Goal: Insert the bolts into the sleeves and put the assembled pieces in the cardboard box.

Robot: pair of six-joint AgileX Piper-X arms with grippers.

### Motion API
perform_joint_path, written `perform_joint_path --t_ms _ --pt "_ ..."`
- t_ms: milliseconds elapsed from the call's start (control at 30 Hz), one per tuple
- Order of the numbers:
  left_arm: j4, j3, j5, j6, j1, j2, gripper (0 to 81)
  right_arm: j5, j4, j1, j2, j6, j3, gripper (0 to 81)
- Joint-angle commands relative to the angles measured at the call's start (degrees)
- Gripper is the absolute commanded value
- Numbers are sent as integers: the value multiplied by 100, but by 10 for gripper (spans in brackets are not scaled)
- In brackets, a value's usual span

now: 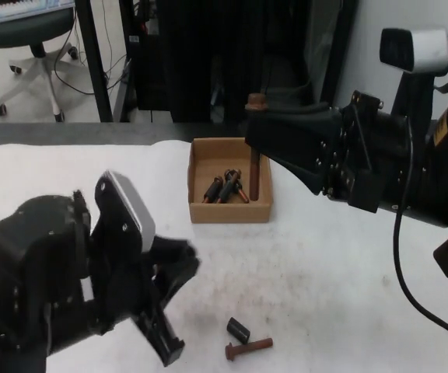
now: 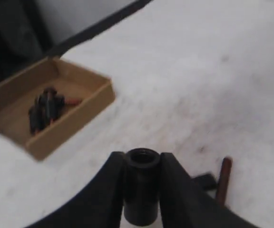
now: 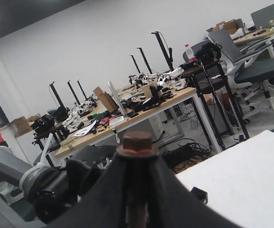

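My left gripper is shut on a black sleeve, held upright with its open bore facing up, low over the white bench at the near left. Above the cardboard box, my right gripper is shut on a rusty brown bolt that hangs upright, head on top. Several assembled pieces lie inside the box. Near the front edge, a loose black sleeve and a loose bolt lie side by side; the left wrist view has this bolt beyond the fingers.
White cloth covers the bench, with open room between the box and the loose parts. Behind the bench stand black frame posts and an office chair. The right wrist view looks out at desks across the room.
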Motion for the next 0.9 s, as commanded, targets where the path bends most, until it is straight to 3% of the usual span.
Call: perform_joint_path --t_ms 0,200,467,867 --pt "836 -281 -464 -194 104 253 2 73 -54 -9 -91 -50 -5 8" --pt "3179 -1402 -449 -589 143 1325 2 88 -54 -9 -91 -50 -5 8" --pt "4884 -3025 62 -550 143 2510 2 87 -54 -9 -91 -4 -5 8" --pt "5006 -3891 -315 -100 143 3462 25 39 -54 -9 -91 -5 -5 8"
